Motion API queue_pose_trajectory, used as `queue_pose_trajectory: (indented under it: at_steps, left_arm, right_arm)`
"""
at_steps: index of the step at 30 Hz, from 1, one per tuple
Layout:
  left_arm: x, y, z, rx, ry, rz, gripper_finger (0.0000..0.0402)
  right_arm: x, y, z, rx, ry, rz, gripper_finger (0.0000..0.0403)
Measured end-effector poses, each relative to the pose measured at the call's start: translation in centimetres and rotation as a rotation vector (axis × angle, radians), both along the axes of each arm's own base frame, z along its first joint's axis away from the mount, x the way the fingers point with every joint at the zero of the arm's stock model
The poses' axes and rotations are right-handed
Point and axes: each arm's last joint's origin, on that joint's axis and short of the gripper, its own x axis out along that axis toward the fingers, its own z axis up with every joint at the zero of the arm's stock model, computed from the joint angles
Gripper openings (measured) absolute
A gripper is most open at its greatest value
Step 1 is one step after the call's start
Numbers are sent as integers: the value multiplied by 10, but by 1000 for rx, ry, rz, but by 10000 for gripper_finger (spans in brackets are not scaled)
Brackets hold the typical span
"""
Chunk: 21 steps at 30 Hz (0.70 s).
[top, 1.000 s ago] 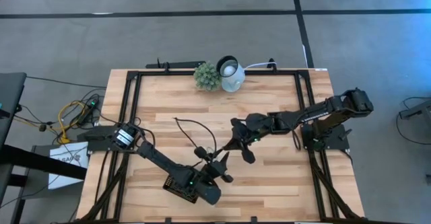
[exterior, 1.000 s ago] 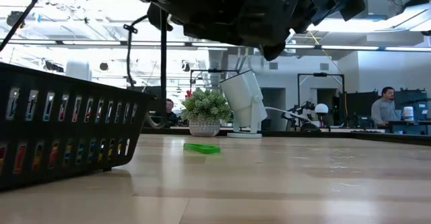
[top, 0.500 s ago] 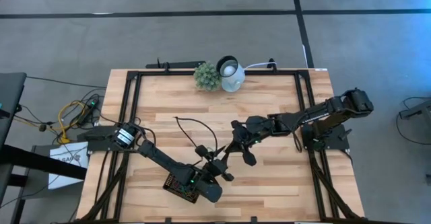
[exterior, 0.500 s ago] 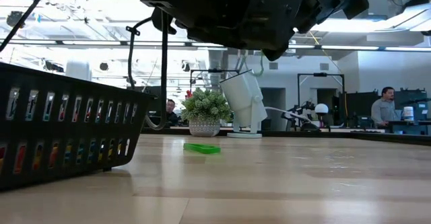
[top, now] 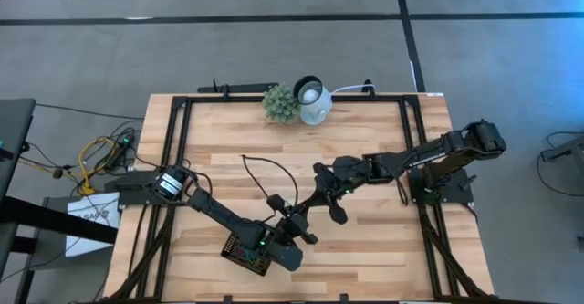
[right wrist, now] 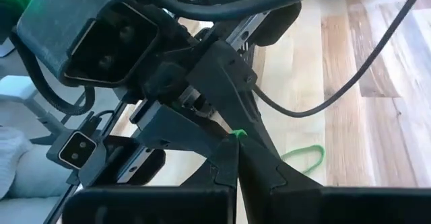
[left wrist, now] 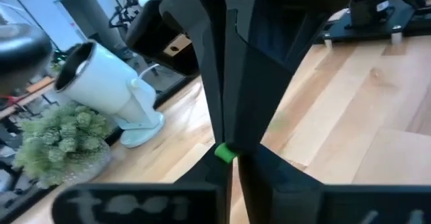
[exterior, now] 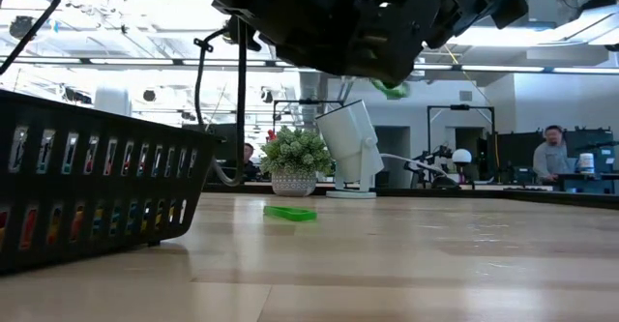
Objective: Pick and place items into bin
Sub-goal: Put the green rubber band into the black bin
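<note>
Green band (left wrist: 225, 153), both tools pinched shut

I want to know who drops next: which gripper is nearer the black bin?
Left. The left gripper, shut on a green band, sits right beside the bin. The right gripper, pinching the same band, is slightly farther off, toward mid-table.

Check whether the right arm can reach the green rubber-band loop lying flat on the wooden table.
Probably not yet. The right gripper is shut on another green rubber band, which the left gripper pinches too. Nothing covers the loose green loop, so once freed, it looks reachable.
</note>
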Motion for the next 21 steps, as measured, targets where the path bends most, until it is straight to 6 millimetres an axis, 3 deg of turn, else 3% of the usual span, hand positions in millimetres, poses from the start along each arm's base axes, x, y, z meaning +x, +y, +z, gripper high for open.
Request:
queue_pose_trajectory:
  at_steps: [8, 15, 18, 21]
  left_arm:
    - [-12, -14, 12, 148, 70, 37, 1]
    - [-53, -46, 76, 153, 34, -64, 0]
    - [-79, -56, 108, 84, -38, -122, 0]
    - [-102, -62, 123, 49, -73, -157, 0]
  right_arm:
    - [-4, -1, 11, 13, -28, -10, 32]
    - [-28, -2, 49, 9, -133, 3, 46]
    - [-35, 1, 57, -25, -180, 37, 46]
    - [-36, 5, 57, -36, -183, 58, 46]
